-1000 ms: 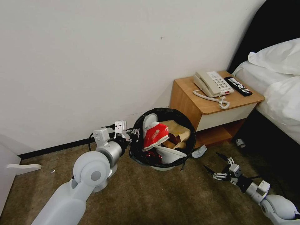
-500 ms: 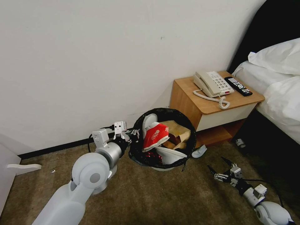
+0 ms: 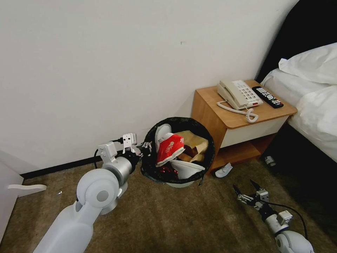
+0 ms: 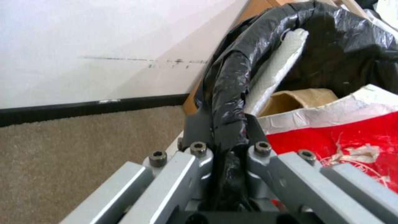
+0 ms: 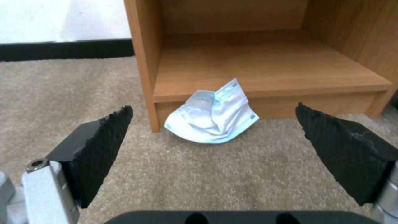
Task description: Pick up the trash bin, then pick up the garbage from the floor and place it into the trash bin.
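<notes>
1. The right gripper (image 3: 247, 191) hovers low over the short-pile carpet (image 5: 215, 174), its rough black wedge pads (image 5: 99, 146) spread wide.
2. Beyond it a crumpled pale-blue face mask (image 5: 213, 121) leans against the wooden nightstand (image 5: 257, 62).
3. The left gripper (image 4: 224, 133) clamps the glossy bag-wrapped rim of the round trash bin (image 3: 177, 175), tilted and stuffed with litter.

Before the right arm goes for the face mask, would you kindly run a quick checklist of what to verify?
1. Left gripper shut on the trash bin rim: ok.
2. Right gripper open: ok.
3. Face mask in line between the right gripper's fingers: ok.
4. Mask free on the floor: not ok, it leans against the nightstand.
5. Room in the bin: cannot tell; slippers, cup and paper bag pile near the rim.
</notes>
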